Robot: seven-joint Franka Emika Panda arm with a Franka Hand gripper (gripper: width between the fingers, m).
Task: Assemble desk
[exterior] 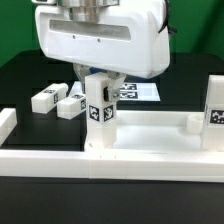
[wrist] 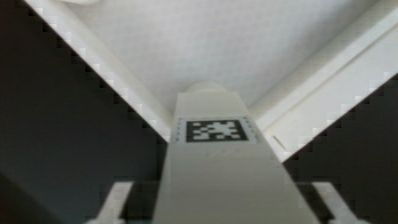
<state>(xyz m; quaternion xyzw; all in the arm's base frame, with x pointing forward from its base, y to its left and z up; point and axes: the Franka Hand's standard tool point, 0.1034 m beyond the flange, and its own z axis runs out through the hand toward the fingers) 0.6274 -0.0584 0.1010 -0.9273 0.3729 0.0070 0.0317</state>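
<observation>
Leg (exterior: 98, 112) stands at the panel (exterior: 150, 135) corner. The gripper (exterior: 99, 80) straddles it, jaws closed on it. Next, I judge: let go, lift clear and fetch a loose leg (exterior: 45, 98).

On the black table (exterior: 20, 70) we see the desk panel (exterior: 150, 128), a loose leg (exterior: 46, 98) beside a second leg (exterior: 71, 104) — and the marker board (exterior: 140, 92).

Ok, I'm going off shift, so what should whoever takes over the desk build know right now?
Gripper closed on the upright leg.
That leg stands at the panel's corner on the exterior view's left; a second leg stands at its right end.
Two loose legs lie on the table.
Left: check seating, fit those two.
</observation>
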